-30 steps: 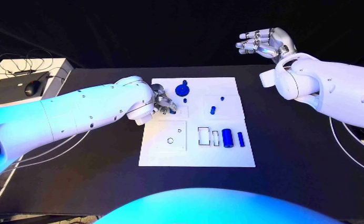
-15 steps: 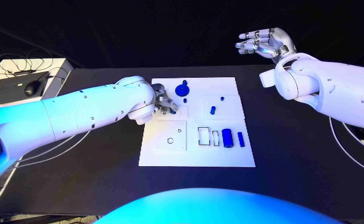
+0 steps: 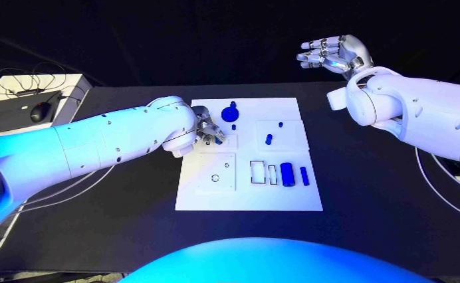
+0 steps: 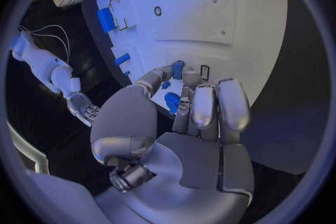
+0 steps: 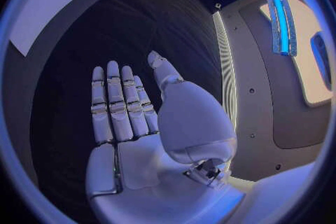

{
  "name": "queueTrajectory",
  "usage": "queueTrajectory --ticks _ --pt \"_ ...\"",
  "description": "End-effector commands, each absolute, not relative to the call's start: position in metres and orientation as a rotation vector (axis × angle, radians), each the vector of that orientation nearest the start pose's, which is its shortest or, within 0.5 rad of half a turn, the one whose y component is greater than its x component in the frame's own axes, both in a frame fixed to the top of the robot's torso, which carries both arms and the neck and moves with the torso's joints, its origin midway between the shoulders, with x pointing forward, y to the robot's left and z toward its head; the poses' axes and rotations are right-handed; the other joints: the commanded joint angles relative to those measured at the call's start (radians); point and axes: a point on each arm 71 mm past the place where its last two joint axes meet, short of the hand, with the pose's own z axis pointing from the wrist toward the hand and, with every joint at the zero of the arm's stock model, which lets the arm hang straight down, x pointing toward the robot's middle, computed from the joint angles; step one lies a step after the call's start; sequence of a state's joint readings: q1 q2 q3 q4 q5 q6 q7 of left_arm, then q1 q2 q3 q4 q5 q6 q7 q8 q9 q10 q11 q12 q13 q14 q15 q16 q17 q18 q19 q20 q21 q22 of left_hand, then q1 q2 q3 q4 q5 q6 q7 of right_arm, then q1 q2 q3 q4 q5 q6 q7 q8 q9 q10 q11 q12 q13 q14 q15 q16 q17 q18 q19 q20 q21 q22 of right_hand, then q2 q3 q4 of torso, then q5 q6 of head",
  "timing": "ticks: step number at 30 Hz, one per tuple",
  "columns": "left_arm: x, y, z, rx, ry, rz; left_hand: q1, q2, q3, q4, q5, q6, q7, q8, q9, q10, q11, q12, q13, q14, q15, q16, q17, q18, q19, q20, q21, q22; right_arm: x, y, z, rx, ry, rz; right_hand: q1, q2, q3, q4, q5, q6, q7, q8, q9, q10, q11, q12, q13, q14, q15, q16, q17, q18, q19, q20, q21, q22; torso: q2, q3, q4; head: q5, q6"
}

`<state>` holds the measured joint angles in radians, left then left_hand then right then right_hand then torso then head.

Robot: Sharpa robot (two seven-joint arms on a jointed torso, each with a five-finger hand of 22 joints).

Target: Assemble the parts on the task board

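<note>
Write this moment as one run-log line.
left hand: pinching small blue part over task board | right hand: open, raised beyond table

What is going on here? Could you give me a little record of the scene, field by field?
Setting: black table with a white task board
Left hand: over the board, its fingers pinching a small blue part
Right hand: raised beyond the board, fingers apart, holding nothing
Loose parts: blue cylinder and blue pin near the board's front edge; round blue piece at the far end
</note>
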<state>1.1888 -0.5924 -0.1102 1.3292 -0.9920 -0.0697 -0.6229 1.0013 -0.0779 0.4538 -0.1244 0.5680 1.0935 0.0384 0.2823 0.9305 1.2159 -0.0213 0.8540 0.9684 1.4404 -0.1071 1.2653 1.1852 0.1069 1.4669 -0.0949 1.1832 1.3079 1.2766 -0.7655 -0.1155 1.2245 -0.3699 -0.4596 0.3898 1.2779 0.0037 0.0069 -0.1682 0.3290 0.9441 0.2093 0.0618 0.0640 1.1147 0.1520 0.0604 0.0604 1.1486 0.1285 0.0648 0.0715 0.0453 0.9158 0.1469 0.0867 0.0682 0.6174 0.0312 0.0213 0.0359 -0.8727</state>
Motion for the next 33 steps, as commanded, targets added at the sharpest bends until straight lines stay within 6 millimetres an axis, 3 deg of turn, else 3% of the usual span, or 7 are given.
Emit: queueTrajectory --ticks 1,8,12,13,18,23,33 --pt "0.4917 0.1474 -0.2651 -0.351 2.327 -0.381 0.014 0.024 0.035 -0.036 -0.002 0.041 -0.048 0.006 0.004 0.057 -0.053 0.006 0.001 -0.003 -0.007 0.006 0.001 -0.013 0.006 -0.006 -0.006 0.087 0.5442 -0.2654 -0.1705 0.715 1.347 1.117 0.007 0.004 -0.004 0.000 0.004 -0.005 -0.002 0.000 0.000 -0.008 -0.002 0.002 -0.001 -0.006 0.000 -0.003 -0.002 -0.010 -0.005 -0.002 0.000 0.000 0.000 -0.0004 0.0007 0.000 0.000" --pt "0.4923 0.1479 -0.2652 -0.355 2.326 -0.380 0.012 0.025 -0.049 -0.011 -0.009 0.041 -0.053 0.006 -0.012 0.054 -0.054 0.005 0.005 -0.003 -0.007 0.005 0.001 -0.013 0.006 -0.006 -0.010 0.087 0.5441 -0.2651 -0.1705 0.714 1.347 1.118 0.007 0.004 -0.004 0.000 0.004 -0.005 -0.002 0.000 0.000 -0.008 -0.002 0.002 -0.001 -0.006 0.000 -0.003 -0.002 -0.010 -0.005 -0.002 0.000 0.000 0.000 -0.0001 0.0004 -0.001 0.000" --pt "0.4927 0.1486 -0.2653 -0.358 2.325 -0.378 0.008 0.028 -0.157 0.019 -0.020 0.049 -0.057 0.005 -0.022 0.050 -0.054 0.007 0.008 -0.003 -0.007 0.005 0.001 -0.013 0.006 -0.006 -0.014 0.087 0.5441 -0.2652 -0.1705 0.714 1.347 1.118 0.008 0.004 -0.003 0.000 0.003 -0.009 -0.002 0.000 0.000 -0.009 -0.002 0.002 -0.001 -0.007 0.001 -0.003 -0.002 -0.010 -0.005 -0.001 0.000 0.000 0.000 -0.0006 0.0004 -0.001 0.000" --pt "0.4928 0.1488 -0.2653 -0.358 2.324 -0.378 0.050 0.057 -0.252 0.031 -0.018 0.047 -0.062 -0.002 -0.036 0.045 -0.056 0.009 0.010 -0.003 -0.003 0.003 0.000 -0.013 0.007 -0.006 -0.015 0.088 0.5441 -0.2652 -0.1705 0.714 1.347 1.118 0.008 0.004 -0.003 0.000 0.003 -0.009 -0.002 0.000 0.000 -0.009 -0.002 0.002 -0.001 -0.007 0.001 -0.003 -0.002 -0.010 -0.005 -0.001 0.000 0.000 0.000 -0.0005 0.0003 -0.002 0.000" --pt "0.4932 0.1499 -0.2651 -0.364 2.320 -0.377 0.032 0.041 -0.285 0.048 -0.022 0.053 -0.056 0.001 -0.038 0.045 -0.053 0.008 0.008 -0.004 -0.006 0.002 -0.001 -0.013 0.007 -0.006 -0.018 0.088 0.5440 -0.2652 -0.1705 0.714 1.348 1.118 0.008 0.004 -0.003 0.000 0.003 -0.009 -0.002 0.000 0.000 -0.009 -0.002 0.002 -0.001 -0.007 0.001 -0.003 -0.002 -0.010 -0.005 -0.001 0.000 0.000 0.001 -0.0005 0.0005 -0.003 0.000" --pt "0.4935 0.1509 -0.2649 -0.368 2.316 -0.376 0.068 0.069 -0.429 0.082 -0.023 0.053 -0.057 0.005 -0.044 0.043 -0.051 0.010 0.004 -0.004 -0.005 0.001 -0.001 -0.013 0.008 -0.005 -0.024 0.090 0.5439 -0.2654 -0.1705 0.714 1.348 1.118 0.008 0.004 -0.003 0.000 0.003 -0.009 -0.002 0.000 0.000 -0.009 -0.002 0.002 -0.001 -0.007 0.001 -0.003 -0.002 -0.010 -0.005 -0.001 0.000 0.000 0.000 -0.0005 0.0008 -0.003 0.000" --pt "0.4923 0.1536 -0.2644 -0.362 2.320 -0.375 0.075 0.064 -0.466 0.092 -0.026 0.054 -0.056 0.009 -0.046 0.043 -0.051 0.014 0.002 -0.004 -0.006 0.002 -0.001 -0.013 0.010 -0.005 -0.024 0.094 0.5438 -0.2663 -0.1704 0.715 1.347 1.116 0.008 0.004 -0.003 0.000 0.003 -0.009 -0.002 0.000 0.000 -0.009 -0.002 0.002 -0.001 -0.007 0.001 -0.003 -0.002 -0.010 -0.005 -0.001 0.000 0.000 0.000 -0.0007 0.0001 -0.004 0.000"
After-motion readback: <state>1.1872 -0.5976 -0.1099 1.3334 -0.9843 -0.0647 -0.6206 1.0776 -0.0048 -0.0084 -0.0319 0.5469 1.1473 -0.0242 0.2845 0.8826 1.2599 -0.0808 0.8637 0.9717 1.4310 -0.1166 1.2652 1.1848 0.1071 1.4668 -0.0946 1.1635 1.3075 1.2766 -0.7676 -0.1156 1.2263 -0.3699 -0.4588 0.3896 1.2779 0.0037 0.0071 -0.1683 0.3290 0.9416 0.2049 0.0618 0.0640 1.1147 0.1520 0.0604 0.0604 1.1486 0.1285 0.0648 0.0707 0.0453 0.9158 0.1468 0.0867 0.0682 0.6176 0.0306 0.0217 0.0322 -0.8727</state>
